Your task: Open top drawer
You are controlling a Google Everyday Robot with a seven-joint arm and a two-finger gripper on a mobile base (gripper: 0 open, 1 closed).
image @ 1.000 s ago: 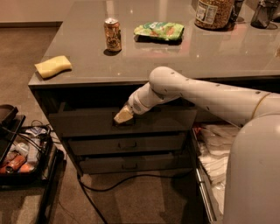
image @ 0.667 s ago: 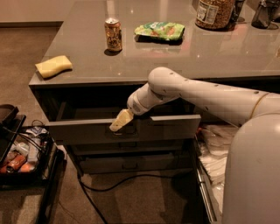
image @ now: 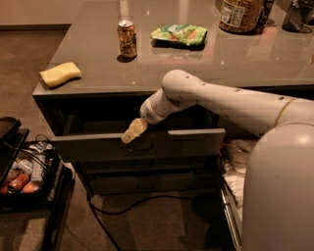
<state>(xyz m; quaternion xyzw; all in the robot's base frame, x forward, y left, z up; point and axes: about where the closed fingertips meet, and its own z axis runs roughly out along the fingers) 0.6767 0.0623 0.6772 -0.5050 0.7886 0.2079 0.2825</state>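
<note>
The top drawer (image: 186, 144) is a wide grey drawer under the grey counter (image: 196, 68). It stands pulled out a good way, and its dark inside shows behind the flat front. My gripper (image: 133, 131), with pale yellowish tips, is at the upper edge of the drawer front, just above the small dark centre handle (image: 140, 148). My white arm reaches in from the right, across the drawer.
Two shorter grey drawer fronts (image: 147, 169) sit shut below. On the counter are a can (image: 127, 38), a green packet (image: 179, 34), a yellow sponge (image: 60, 73) and a jar (image: 240, 14). A black tray of items (image: 24, 174) stands at the left. A cable (image: 122, 206) lies on the floor. A white-sided drawer of packets (image: 230, 191) is open at the right.
The top drawer has gone from partly open to pulled out further toward the camera. My gripper has barely moved.
</note>
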